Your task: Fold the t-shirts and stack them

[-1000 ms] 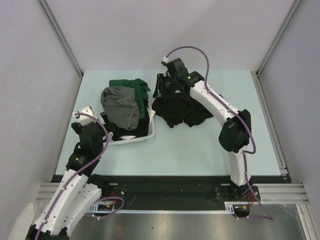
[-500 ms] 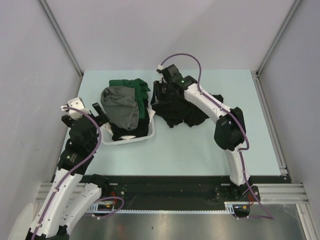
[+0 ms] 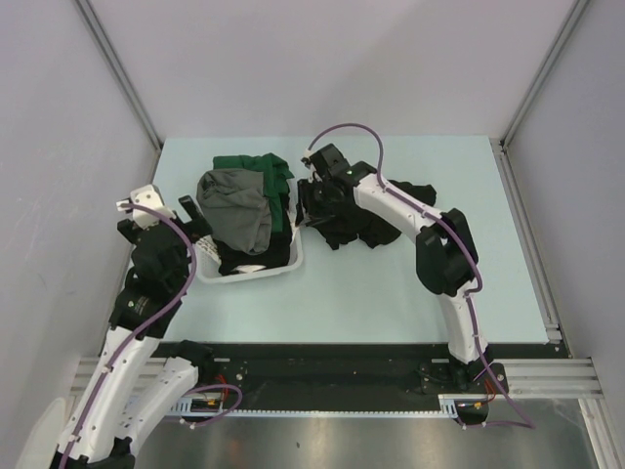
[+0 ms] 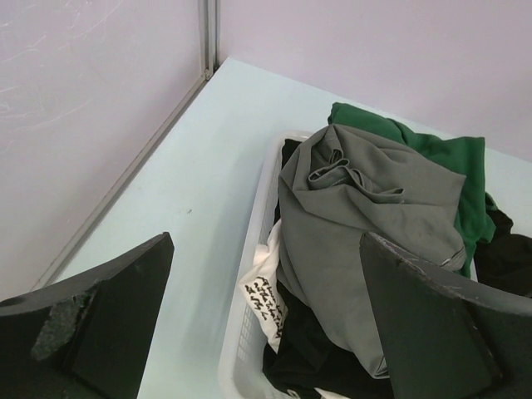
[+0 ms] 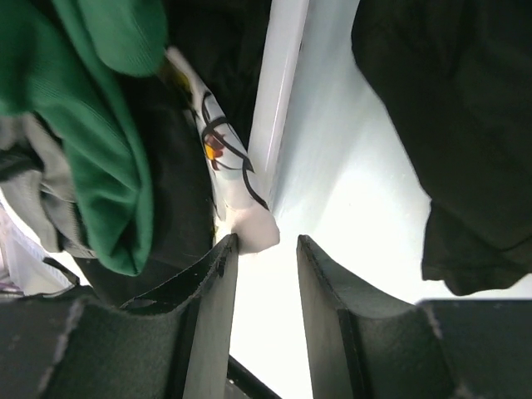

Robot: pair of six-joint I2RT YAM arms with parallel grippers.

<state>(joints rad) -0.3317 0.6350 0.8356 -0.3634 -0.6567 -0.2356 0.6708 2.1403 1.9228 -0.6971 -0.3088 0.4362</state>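
Right pincer (image 5: 264, 245): about half open and clamping nothing that I can see. The pale tip of a printed flap (image 5: 223, 158) sits in its mouth against one finger, and bare table (image 5: 332, 208) shows across the rest of the gap.
Right pincer, place: low over the table, in the slot between the basket (image 3: 289, 262) rim and the black shirt (image 3: 352, 220).
Printed flap: hangs over the basket's right rim. In the wrist view its long axis runs from 11 o'clock down into the pincer's mouth.
Black shirt: a crumpled heap on the table at 3 o'clock from the right pincer, seen from above. It lies just beside the pincer and has no clear long axis.
Basket heap: at 9 o'clock from the right pincer, with the grey shirt (image 3: 234, 210) on top, the green shirt (image 3: 256, 164) at the far end and dark cloth beneath.
Left pincer (image 4: 266, 249): spread as wide as it goes and empty. It hangs off the basket's left side, with the heap at 3 o'clock from it.
Nearer arm: the right arm, for both the flap and the black shirt. The left arm is nearer only to the grey shirt.
Likely step: gripping the basket's right side to shift the basket left, and no shirt is folded yet.
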